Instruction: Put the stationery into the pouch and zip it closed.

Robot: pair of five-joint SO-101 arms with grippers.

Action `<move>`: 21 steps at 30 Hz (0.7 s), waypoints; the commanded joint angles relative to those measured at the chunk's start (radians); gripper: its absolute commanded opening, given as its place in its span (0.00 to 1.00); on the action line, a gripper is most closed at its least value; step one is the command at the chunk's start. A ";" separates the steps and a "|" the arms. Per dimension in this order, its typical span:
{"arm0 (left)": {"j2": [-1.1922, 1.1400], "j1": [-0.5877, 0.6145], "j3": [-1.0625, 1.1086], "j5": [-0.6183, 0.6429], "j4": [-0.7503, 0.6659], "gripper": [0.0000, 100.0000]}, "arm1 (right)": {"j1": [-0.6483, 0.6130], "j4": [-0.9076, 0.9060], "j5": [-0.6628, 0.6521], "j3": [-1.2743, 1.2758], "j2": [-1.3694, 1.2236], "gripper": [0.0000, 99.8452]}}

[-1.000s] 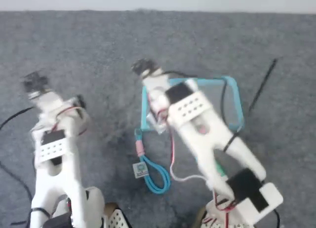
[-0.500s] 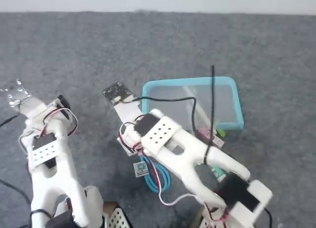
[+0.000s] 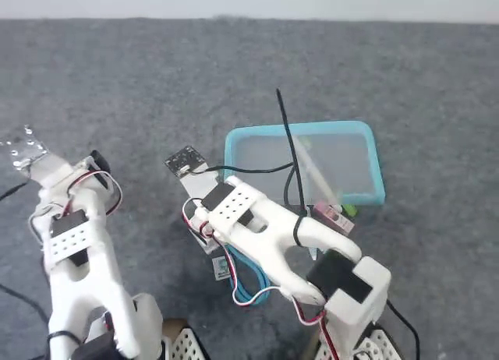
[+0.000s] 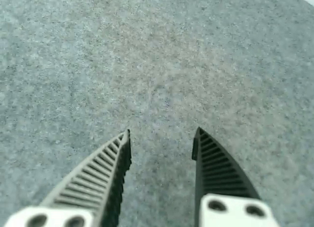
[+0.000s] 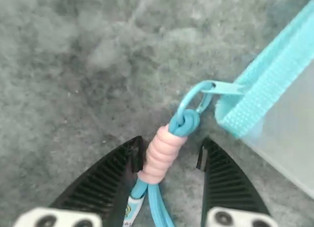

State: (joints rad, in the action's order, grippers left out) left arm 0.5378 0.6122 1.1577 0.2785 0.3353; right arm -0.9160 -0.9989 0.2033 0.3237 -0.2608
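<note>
Left jaws: stood wide apart over grey surface [image 4: 147, 65] | right jaws: stood apart, astride pink sleeve [image 5: 159, 156] of pull cord [image 5: 157, 212] | pouch [image 3: 343, 161]: lay flat on surface, just beside right jaws.

The right arm [image 3: 257, 227] draws back off the pouch [image 3: 312, 128] and folds low at its near left corner, uncovering it; the right gripper [image 5: 170, 141] now straddles the pink bead [image 5: 162, 156] on the zipper cord [image 5: 189, 121]. The left arm [image 3: 74, 235] swings outward, away from the pouch.
</note>
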 commanded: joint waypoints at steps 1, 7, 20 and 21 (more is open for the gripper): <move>0.041 -0.005 -0.064 0.011 -0.032 0.20 | 0.002 -0.016 0.014 -0.064 -0.025 0.16; 0.040 -0.006 -0.064 0.009 -0.031 0.20 | 0.136 -0.208 -0.261 -0.173 -0.036 0.02; -0.003 -0.192 -0.143 -0.141 0.198 0.20 | 0.387 -0.361 -0.537 0.003 0.562 0.01; -0.028 -0.216 -0.166 -0.170 0.224 0.20 | 0.387 -0.363 -0.565 0.054 0.634 0.01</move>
State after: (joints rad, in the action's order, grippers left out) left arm 0.5363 0.4603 1.0948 0.1788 0.4795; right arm -0.5508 -1.3472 -0.2770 0.2900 0.1120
